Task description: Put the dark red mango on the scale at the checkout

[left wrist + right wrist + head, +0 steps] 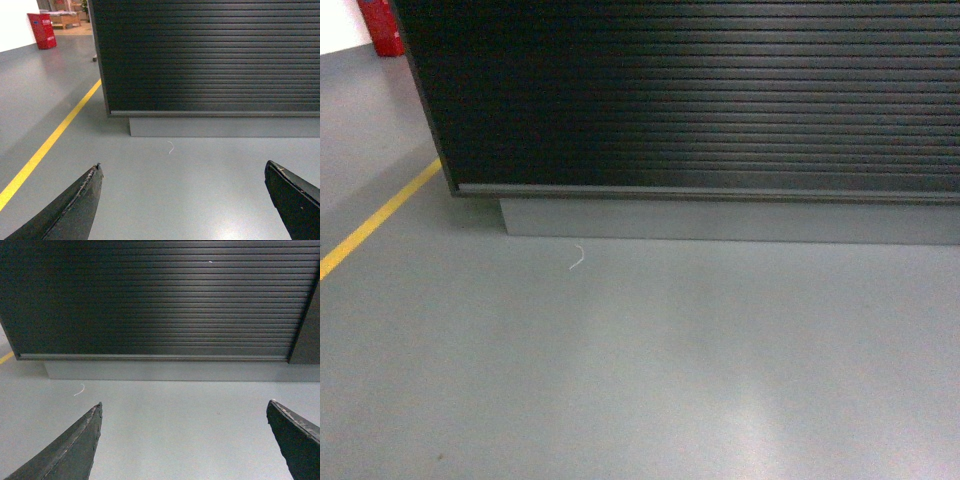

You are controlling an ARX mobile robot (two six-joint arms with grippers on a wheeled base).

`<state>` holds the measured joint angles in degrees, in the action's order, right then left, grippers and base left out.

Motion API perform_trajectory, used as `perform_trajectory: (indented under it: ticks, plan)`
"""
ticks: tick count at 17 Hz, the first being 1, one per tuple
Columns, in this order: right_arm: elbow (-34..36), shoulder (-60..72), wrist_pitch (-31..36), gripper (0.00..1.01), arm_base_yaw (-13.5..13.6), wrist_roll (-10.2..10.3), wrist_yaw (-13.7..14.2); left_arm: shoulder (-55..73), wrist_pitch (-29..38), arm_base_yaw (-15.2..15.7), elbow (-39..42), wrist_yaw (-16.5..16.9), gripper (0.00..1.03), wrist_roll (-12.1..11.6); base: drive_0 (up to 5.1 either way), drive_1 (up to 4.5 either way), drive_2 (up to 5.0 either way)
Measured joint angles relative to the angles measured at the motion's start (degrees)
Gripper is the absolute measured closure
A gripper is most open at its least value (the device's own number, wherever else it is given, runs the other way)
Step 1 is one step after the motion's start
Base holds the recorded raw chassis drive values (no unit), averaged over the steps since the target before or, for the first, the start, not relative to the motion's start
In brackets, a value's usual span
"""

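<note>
The checkout [700,90] fills the top of the head view: a dark counter with a horizontally ribbed front panel on a grey base [720,220]. It shows again as the checkout [210,55] in the left wrist view and the checkout [155,300] in the right wrist view. The dark red mango and the scale are out of view. My left gripper [182,167] is open over bare grey floor, nothing between its black fingers [75,205]. My right gripper [184,405] is open too, its fingers [295,440] wide apart and empty. Neither gripper shows in the head view.
A yellow floor line [375,222] runs diagonally at the left, past the counter's left corner. A red object [382,25] stands on the floor at the far left. A small white scrap [577,259] lies before the counter's base.
</note>
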<state>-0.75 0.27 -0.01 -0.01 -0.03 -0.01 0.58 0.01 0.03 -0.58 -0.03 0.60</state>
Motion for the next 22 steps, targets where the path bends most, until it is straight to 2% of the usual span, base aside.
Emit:
perform_trajectory:
  ticks: [22]
  plan:
    - [0.00,0.00,-0.28,0.03,0.00,0.00,0.07,0.00,-0.33,0.00,0.00,-0.02,0.05,0.02,-0.1,4.28,-4.4]
